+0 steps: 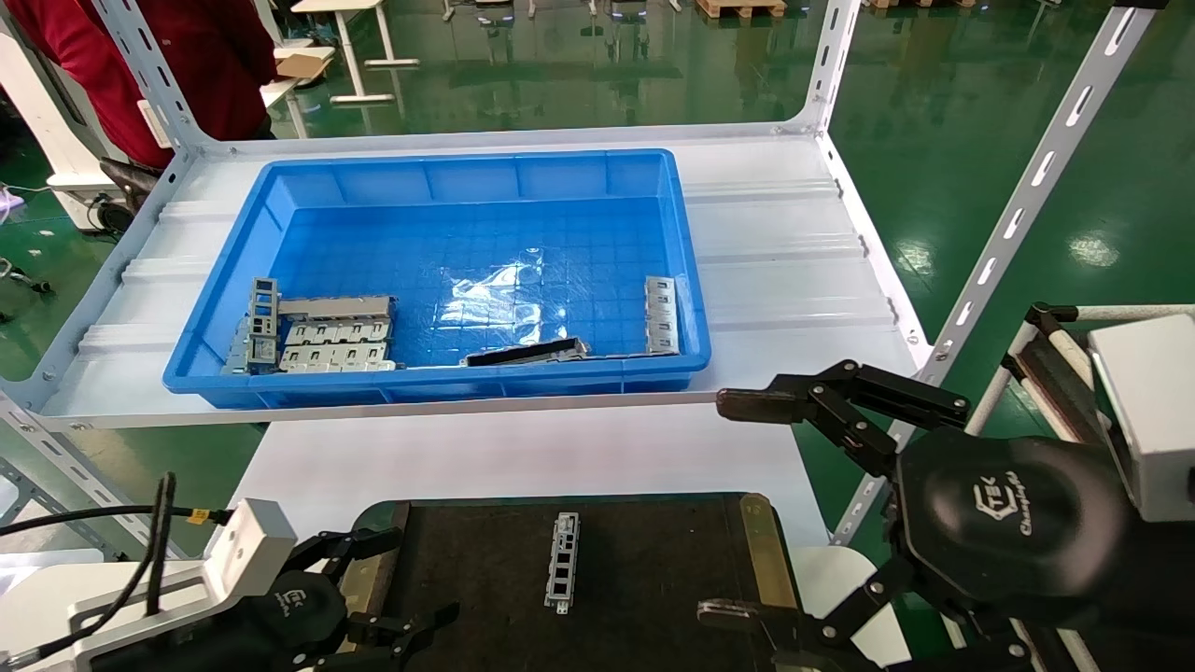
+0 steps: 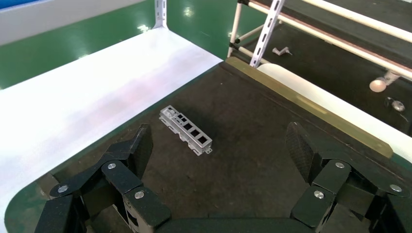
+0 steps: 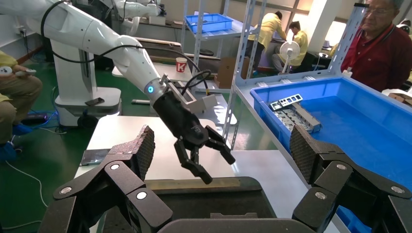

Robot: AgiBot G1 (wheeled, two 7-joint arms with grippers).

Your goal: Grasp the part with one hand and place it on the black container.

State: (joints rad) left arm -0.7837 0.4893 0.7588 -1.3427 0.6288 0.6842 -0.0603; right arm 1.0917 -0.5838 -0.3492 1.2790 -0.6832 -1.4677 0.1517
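Part and black container are found together: the slim silver-grey bar with its single row of square holes lies flat on the dark matte surface, touched by neither gripper. Ahead of the left gripper the bar is seen in the left wrist view, just beyond the spread fingertips and nearer one finger than the other, with bare tray between the pads. The jaws of the left gripper are held wide apart and nothing is held in them; it hovers low by the tray's far left corner. The right gripper is also spread wide and empty, beside the tray's right brass-coloured strip, with the bar well off to the side of its jaws. Behind both grippers, a blue bin is seen on a white shelf, with grey metal blocks and a black strip inside.
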